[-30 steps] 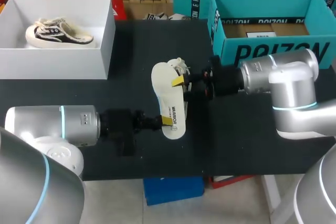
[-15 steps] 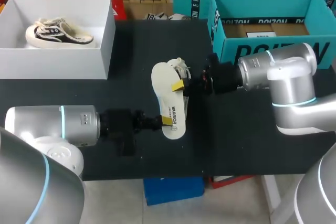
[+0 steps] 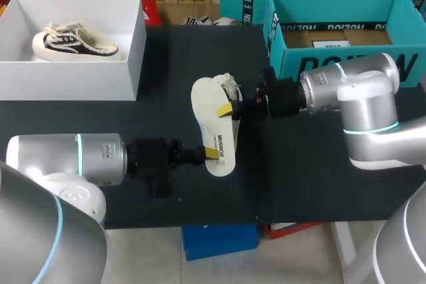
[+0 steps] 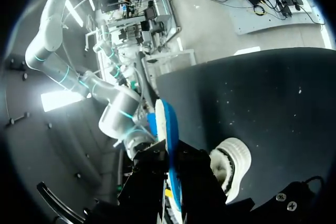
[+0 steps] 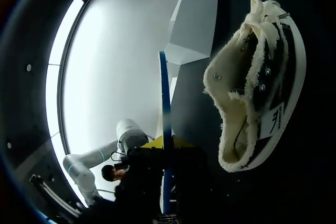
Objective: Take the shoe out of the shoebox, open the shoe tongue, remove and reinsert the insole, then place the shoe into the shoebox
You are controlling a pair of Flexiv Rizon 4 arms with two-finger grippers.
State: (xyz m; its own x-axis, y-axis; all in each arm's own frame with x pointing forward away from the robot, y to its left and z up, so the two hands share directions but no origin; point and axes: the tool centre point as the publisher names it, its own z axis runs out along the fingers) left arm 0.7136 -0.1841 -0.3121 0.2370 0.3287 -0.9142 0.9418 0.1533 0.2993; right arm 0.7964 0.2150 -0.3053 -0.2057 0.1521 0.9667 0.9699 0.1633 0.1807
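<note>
Insole (image 3: 213, 124) clamped in left claw (image 3: 212, 153), right claw (image 3: 227, 108)

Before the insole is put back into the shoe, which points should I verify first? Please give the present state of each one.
1. Left gripper grips the insole at one end: ok.
2. Right gripper grips the insole's side: ok.
3. Insole is lifted off the table, held on edge: ok.
4. Shoe lies on the table beside the insole, with neither gripper touching it: ok.
5. Tongue is pulled open enough: cannot tell.
6. Insole's toe end is aimed at the shoe's opening: cannot tell.
</note>
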